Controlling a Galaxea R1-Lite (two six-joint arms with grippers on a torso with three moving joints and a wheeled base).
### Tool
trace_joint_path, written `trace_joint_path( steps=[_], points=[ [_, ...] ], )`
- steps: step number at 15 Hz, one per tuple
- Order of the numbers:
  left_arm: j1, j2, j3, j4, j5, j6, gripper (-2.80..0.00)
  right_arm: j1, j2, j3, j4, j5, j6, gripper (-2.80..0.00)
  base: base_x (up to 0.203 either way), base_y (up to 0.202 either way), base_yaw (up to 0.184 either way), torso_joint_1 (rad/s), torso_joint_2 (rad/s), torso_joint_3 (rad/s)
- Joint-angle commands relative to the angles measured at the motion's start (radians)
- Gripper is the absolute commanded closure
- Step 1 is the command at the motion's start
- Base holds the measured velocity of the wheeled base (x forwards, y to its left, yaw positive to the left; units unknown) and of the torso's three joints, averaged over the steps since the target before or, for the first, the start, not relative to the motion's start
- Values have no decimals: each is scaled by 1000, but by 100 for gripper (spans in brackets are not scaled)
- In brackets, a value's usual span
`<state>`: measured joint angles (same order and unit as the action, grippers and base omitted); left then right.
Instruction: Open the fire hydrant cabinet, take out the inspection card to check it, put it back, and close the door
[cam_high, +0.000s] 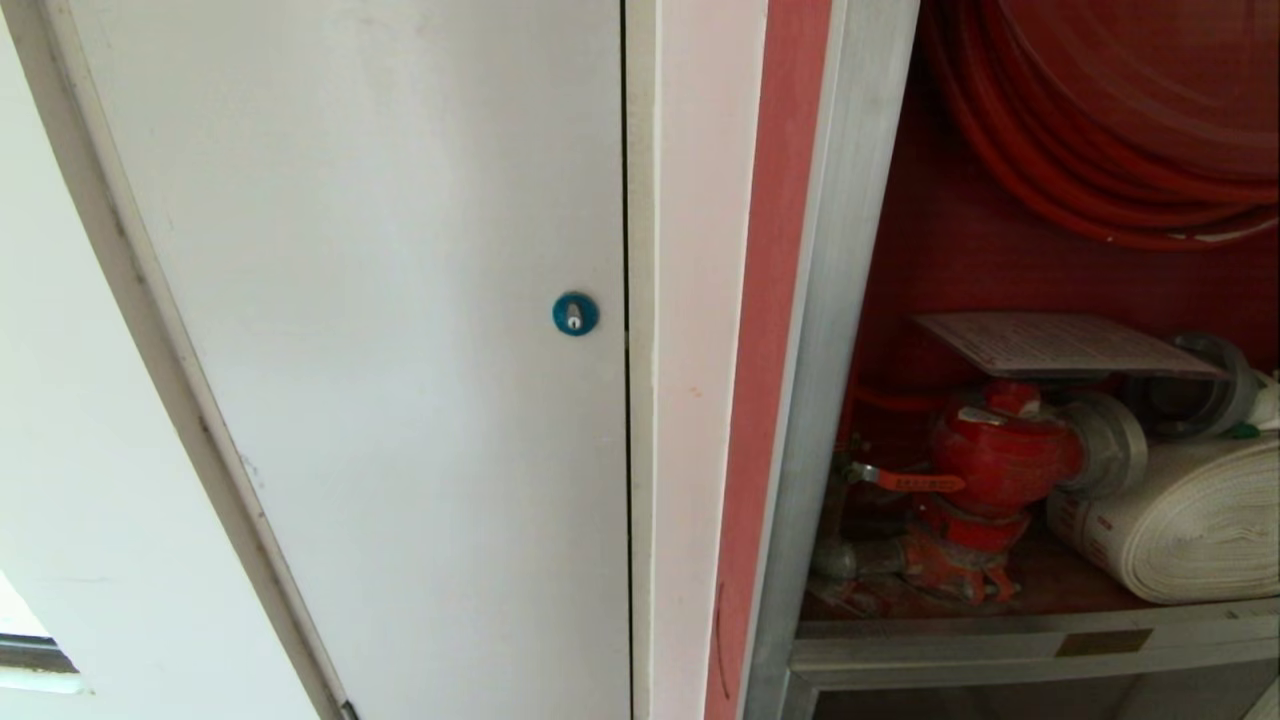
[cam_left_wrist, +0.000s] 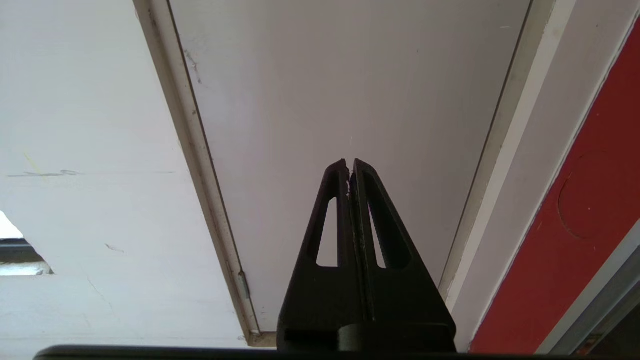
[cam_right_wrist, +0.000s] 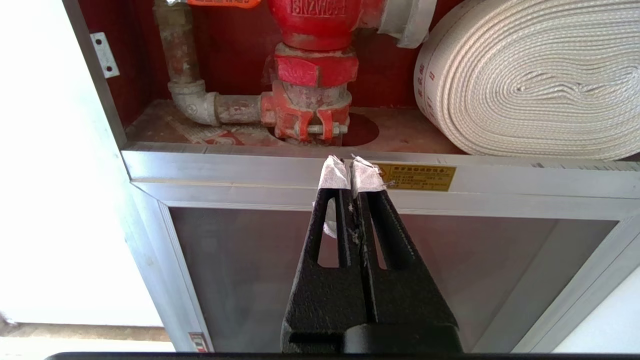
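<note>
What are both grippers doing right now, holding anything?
Left gripper: shut, empty, facing the white panel.
Right gripper: shut, empty, before the fire hydrant cabinet.

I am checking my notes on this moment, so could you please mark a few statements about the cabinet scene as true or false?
1. The inspection card lies on top of the red valve. True.
2. The fire hydrant cabinet is closed. False: its red interior stands exposed, with no door across it.
3. The right gripper holds the card. False: it is shut on nothing, in front of the cabinet's lower metal rail.
4. The white rolled hose lies beside the valve. True.
5. The left gripper is open. False: it is shut, facing the plain white panel.
</note>
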<state>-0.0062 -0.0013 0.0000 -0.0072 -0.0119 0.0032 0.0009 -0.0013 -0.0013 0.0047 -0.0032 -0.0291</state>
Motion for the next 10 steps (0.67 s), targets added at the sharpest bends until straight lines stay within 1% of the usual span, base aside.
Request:
trace_joint_path(
  steps=[1, 3, 10],
  points=[
    [0, 1, 0, 0, 0, 0, 0, 1, 1, 0, 0, 0, 0, 0, 0, 0, 0, 0, 0, 0],
    [0, 1, 0, 0, 0, 0, 0, 1, 1, 1, 0, 2, -14, 0, 0, 0, 0, 0, 0, 0],
    [0, 1, 0, 0, 0, 0, 0, -1, 1, 0, 1, 2, -14, 0, 0, 0, 0, 0, 0, 0]
  ],
)
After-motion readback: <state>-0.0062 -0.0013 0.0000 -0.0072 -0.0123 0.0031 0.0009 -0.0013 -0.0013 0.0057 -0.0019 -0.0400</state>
